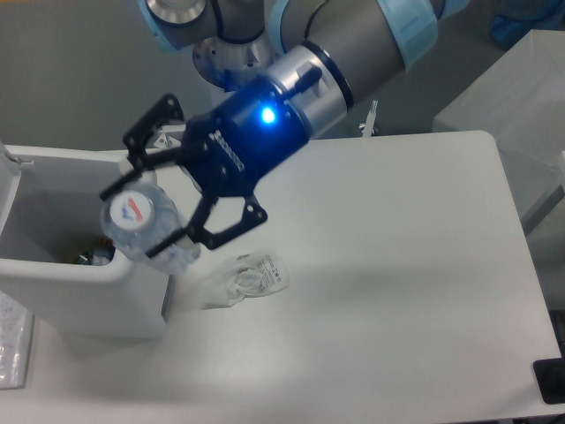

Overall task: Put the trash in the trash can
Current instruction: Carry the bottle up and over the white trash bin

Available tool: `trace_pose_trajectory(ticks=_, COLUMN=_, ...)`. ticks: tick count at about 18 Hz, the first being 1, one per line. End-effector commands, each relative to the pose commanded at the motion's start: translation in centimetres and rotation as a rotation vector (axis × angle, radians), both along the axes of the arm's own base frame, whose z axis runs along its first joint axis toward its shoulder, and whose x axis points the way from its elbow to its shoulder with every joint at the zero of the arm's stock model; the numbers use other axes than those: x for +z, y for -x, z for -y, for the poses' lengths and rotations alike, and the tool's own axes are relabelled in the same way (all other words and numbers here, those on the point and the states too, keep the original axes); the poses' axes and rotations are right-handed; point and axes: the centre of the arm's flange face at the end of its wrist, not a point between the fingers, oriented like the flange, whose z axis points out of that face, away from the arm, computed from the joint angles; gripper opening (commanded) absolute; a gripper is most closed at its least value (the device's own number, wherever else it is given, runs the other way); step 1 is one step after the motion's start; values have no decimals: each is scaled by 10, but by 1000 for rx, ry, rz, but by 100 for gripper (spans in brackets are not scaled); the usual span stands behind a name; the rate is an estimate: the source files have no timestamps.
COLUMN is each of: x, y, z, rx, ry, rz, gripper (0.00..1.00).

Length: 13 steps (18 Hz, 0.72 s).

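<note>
My gripper [168, 199] is shut on the clear plastic bottle [146, 225], whose blue-and-white end faces the camera. It holds the bottle in the air over the right rim of the white trash can [53, 269] at the left. The crumpled clear wrapper [243, 278] with its white label lies on the table just right of the can, below the gripper. Some small items show at the bottom of the can.
The arm's base column [234, 53] stands behind the table's far edge. A grey block [508, 115] sits off the table's right side. A flat clear object [13, 340] lies at the left edge, in front of the can.
</note>
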Motion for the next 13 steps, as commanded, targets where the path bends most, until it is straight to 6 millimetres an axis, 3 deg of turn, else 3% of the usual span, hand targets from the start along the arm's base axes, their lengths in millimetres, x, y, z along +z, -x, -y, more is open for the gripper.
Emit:
trace_pose_trajectory(ticks=3, x=1, y=-27, z=9, rx=-24, ry=-4, rz=16, gripper=49)
trace_pose_trajectory(ticks=6, x=-17, y=-53, z=7, rx=-56, ry=19, rz=44, gripper=49)
trace_pose_trajectory(ticks=13, x=-44, y=-84, z=-3, rx=-106, ry=17, rz=32, gripper=49)
